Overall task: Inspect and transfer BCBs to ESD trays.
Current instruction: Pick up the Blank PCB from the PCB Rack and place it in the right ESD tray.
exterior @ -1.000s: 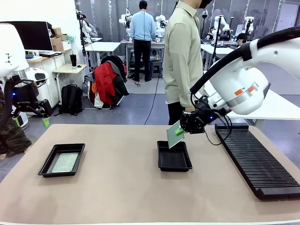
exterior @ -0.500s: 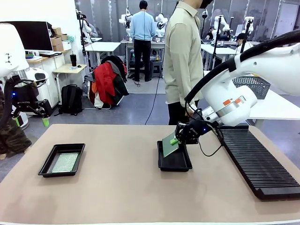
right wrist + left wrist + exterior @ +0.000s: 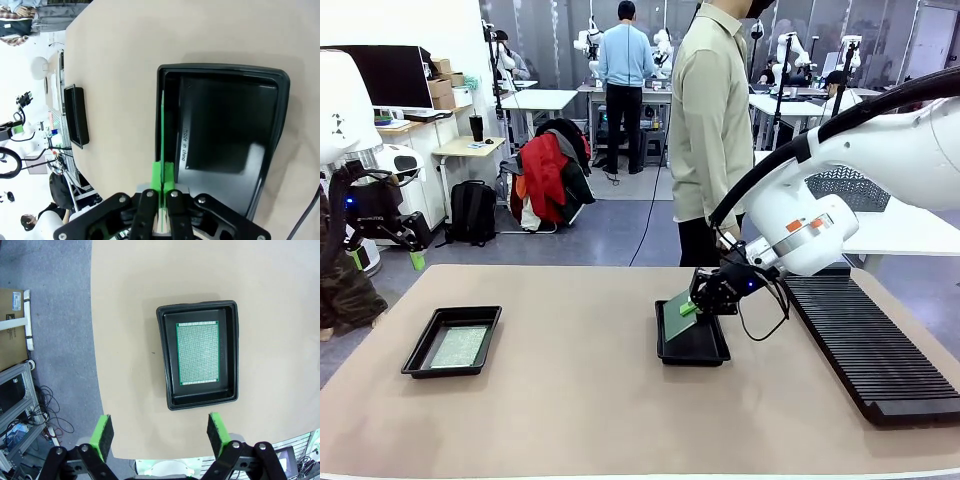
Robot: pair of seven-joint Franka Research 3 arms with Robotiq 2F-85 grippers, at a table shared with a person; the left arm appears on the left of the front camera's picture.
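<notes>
The left tray holds one BCB lying flat, the left gripper spread apart above it, while the right gripper clamps a second BCB, tilted over the middle tray, left of the rack.

Tan bench w/ long black slotted rack along its right side. Person in beige shirt stands at far edge. Bkgd left: black backpack on floor, red jacket over a chair, dark monitor, cardboard boxes. Another person, blue top, further back.
</notes>
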